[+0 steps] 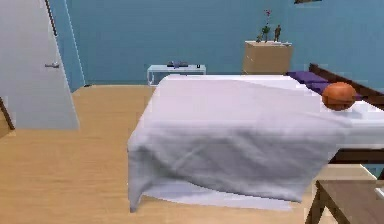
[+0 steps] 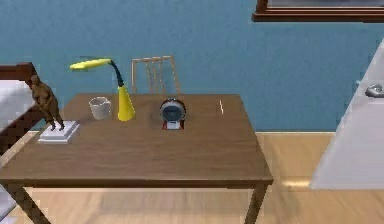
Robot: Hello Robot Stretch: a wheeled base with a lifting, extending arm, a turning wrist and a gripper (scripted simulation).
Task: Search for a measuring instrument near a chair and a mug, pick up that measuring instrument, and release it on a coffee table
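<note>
**A:** Arm side view: what is getting cut off or proving hard to make out?

**B:** The bed [image 2: 8, 100] is running off the left edge, the door [image 2: 352, 130] off the right, and the picture frame [image 2: 320, 10] off the top. The chair [image 2: 152, 72] is standing partly hidden behind the worktop [image 2: 190, 150]. A thin pale stick [image 2: 220, 104] is lying there, too small to name. I cannot tell the gripper's state.

**A:** Counts, and the task's thing?

**B:** The worktop is carrying one mug [image 2: 99, 107], one yellow lamp [image 2: 124, 100], one brown statue [image 2: 47, 105] and one round dial [image 2: 173, 112] on a red foot. The dial is sitting just right of the lamp, in front of the chair. Forward view: one orange ball [image 1: 339, 96] is lying on the bed's white sheet.
</note>
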